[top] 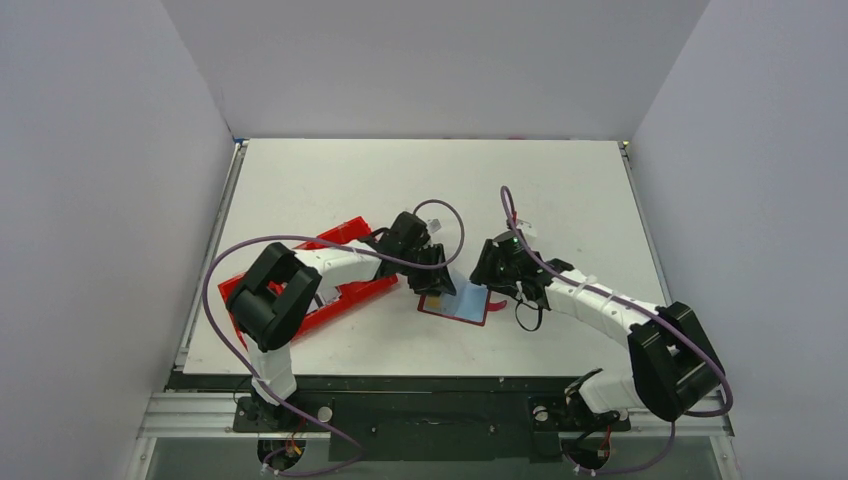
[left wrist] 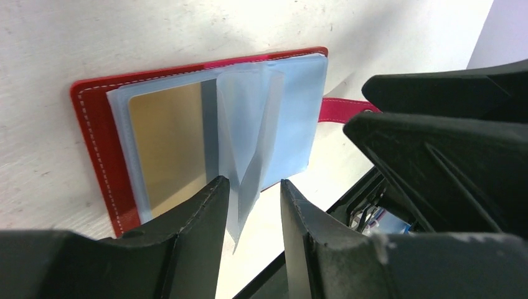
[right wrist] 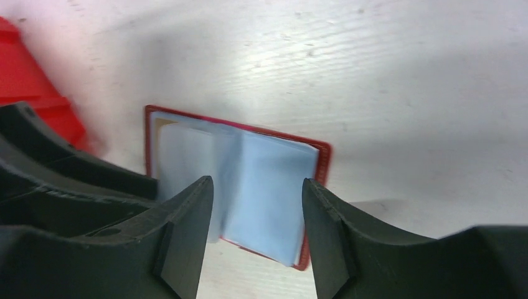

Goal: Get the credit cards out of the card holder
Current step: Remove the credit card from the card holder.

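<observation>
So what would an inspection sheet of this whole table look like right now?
Surface: white table, faintly scuffed.
Job's things: card holder lies open flat; one credit card shows in its pockets; a sleeve leaf stands up.
Clutter: red tray at the table's left side.
Grippers: left gripper open, straddling the raised leaf; right gripper open above the holder, holding nothing.
Cables: purple cables, one loose loop per side.
Surroundings: plain white walls; metal rails and a dark beam along the table's edges.
</observation>
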Controlling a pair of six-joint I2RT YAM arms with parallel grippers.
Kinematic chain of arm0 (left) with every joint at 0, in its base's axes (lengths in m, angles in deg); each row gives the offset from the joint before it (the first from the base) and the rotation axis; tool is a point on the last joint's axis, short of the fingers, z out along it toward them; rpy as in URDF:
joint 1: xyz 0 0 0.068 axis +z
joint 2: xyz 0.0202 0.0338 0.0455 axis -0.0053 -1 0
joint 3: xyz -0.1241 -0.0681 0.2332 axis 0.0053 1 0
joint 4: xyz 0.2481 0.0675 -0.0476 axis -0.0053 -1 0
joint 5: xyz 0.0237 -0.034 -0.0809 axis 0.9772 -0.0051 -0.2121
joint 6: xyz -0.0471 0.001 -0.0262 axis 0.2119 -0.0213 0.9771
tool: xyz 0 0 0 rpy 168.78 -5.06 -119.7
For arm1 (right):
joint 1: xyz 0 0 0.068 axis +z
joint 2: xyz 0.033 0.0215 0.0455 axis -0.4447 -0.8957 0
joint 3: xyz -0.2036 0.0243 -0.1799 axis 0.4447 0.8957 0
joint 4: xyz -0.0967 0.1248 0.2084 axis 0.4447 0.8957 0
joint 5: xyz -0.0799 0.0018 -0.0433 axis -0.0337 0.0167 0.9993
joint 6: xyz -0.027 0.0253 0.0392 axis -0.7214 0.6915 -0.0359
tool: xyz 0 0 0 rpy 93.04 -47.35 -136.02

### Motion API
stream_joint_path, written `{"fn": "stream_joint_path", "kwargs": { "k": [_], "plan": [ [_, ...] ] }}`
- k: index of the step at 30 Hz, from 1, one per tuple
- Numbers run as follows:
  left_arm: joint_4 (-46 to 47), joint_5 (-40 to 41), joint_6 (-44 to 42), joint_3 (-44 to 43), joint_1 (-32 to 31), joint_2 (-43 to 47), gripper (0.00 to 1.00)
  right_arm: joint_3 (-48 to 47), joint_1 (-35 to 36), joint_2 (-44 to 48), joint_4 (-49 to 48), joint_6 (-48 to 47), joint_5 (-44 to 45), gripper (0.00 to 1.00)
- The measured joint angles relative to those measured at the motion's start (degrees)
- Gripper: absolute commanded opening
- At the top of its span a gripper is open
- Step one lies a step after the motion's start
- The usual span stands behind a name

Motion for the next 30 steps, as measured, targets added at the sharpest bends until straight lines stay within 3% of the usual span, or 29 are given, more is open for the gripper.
{"fn": "stream_joint_path", "kwargs": {
  "k": [7,12,16,30],
  "plan": [
    [1.55,-1.51,0.02,-0.04,-1.03,-0.02,0.36,4.24,-1.4,0.63,2.75,0.48,3.15,0.41],
    [1.7,-2.01,0.02,-1.14,-2.21,-0.98,0.37,5.27,-1.44,0.63,3.87,0.85,4.24,0.23],
    [1.7,-2.27,0.02,-2.58,-3.02,-2.1,0.39,5.27,-1.49,0.17,3.34,1.05,4.28,0.15],
    [1.4,-2.89,-0.04,-7.52,-3.91,-6.01,0.39,5.07,-3.41,-6.14,-5.68,0.96,-0.44,0.12]
  ]
}}
